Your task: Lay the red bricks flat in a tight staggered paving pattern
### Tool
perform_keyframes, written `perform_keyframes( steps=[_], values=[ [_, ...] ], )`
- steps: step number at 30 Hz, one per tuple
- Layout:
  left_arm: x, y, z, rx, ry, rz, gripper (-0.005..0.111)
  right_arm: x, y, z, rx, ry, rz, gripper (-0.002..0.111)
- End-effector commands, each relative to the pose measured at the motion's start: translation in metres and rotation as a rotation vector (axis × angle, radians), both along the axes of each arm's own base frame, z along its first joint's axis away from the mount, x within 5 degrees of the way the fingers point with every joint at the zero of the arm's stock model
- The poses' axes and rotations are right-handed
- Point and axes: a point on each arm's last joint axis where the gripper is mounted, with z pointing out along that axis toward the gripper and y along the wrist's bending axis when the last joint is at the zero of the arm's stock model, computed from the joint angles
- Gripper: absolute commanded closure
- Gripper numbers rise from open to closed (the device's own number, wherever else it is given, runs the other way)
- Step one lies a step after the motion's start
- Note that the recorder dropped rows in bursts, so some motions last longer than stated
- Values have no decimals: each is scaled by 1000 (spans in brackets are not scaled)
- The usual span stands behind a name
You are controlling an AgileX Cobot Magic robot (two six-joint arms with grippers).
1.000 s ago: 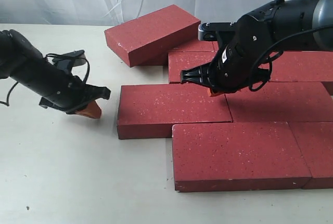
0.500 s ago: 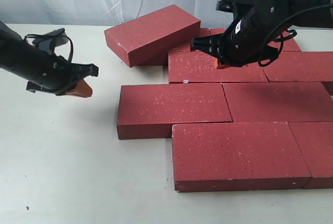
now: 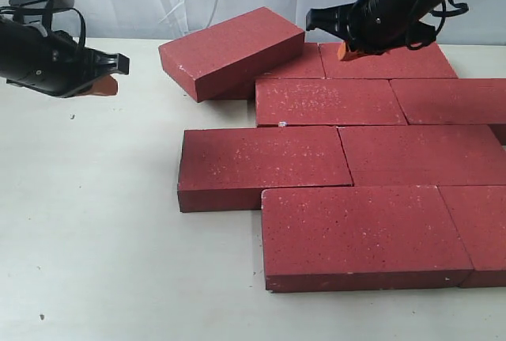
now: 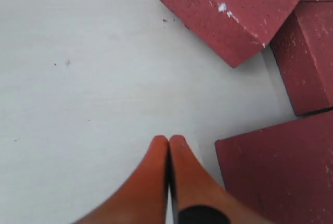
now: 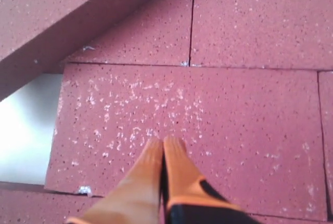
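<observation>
Paving looked nearly done: dark red speckled rectangular bricks (image 3: 265,165) lay staggered flat, one tilted brick (image 3: 231,50) by the counter's (image 3: 95,222) far edge unplaced. Left gripper (image 3: 104,85) and right gripper (image 3: 346,51) hovered closed, empty.

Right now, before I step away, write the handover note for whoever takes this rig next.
Grippers: the left gripper is shut and empty above the bare table, left of the bricks. The right gripper is shut and empty above the back rows.
Done: the flat bricks lie in staggered rows, with joints mostly close.
Left: the tilted brick at the back-left is propped on a flat one. Lay it flat and push it tight into the pattern.
</observation>
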Motion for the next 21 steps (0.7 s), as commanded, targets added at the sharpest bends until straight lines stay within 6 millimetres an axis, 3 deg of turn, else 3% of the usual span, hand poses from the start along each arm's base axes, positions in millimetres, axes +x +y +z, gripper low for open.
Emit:
perform_keyframes(
  steps=[1, 10, 21],
  values=[
    [2, 1, 5, 8, -39, 31, 107, 22, -9, 2, 13, -14, -5, 109],
    [21, -2, 13, -9, -59, 17, 107, 66, -9, -7, 32, -69, 53, 109],
    [63, -10, -21, -60, 14, 36, 107, 131, -9, -30, 150, -167, 74, 109]
  ],
)
